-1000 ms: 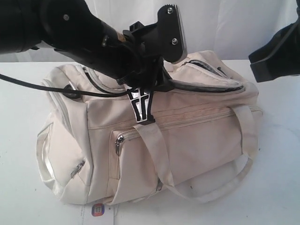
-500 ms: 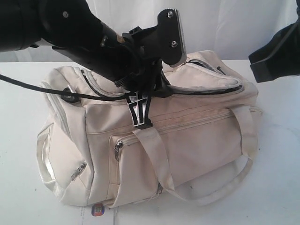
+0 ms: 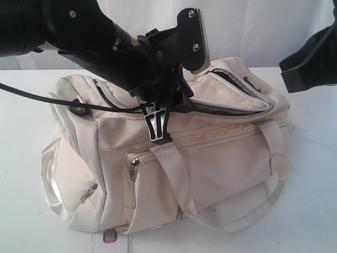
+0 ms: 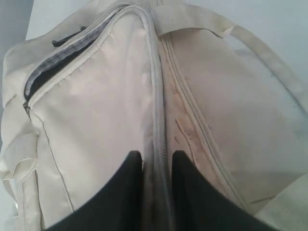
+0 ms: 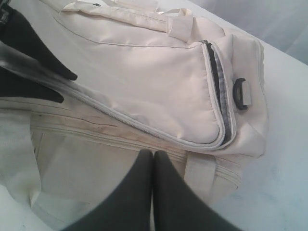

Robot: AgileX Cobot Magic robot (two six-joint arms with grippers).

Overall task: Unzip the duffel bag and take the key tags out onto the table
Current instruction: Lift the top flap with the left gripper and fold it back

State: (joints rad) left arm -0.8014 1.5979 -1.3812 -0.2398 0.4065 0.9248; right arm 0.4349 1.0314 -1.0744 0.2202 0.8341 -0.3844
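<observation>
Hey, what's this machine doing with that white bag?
A two-armed robot is working on a duffel bag that lies on the table. The left gripper is down on the bag's top, its fingers a little apart on either side of the zipper. The top flap gapes at one end and shows dark lining. The right gripper is shut, holds nothing and hangs clear of the bag.

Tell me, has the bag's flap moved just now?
Yes. The edge of the flap slid downward, away from the motionless right arm, widening the dark gap.
</observation>
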